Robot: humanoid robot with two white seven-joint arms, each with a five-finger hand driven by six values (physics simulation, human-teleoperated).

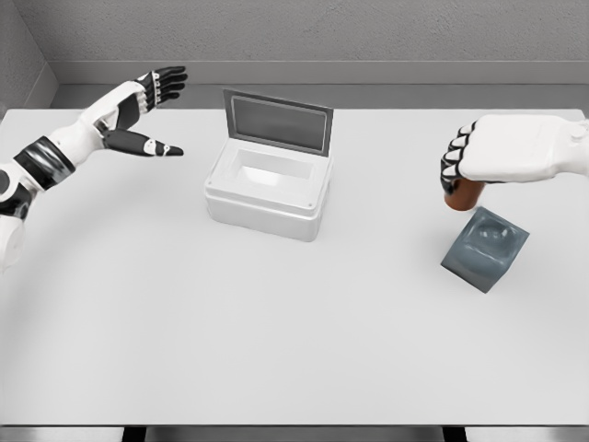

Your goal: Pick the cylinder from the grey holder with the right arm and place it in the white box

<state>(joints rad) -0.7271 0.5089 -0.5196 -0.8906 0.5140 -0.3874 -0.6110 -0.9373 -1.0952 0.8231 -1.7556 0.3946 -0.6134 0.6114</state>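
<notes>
White table (184, 350) spread across most of the frame, white box (267, 189) with raised lid set at upper centre, grey holder (485, 249) set at right.

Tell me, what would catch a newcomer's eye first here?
Probably the right hand at the right, fingers curled on a brown cylinder just above the tilted grey holder. Next, the white box mid-table with its lid up, and the open left hand far left.

brown cylinder (463, 196), grey holder (485, 249), white box (267, 191) with grey lid, white table (276, 331).
</notes>
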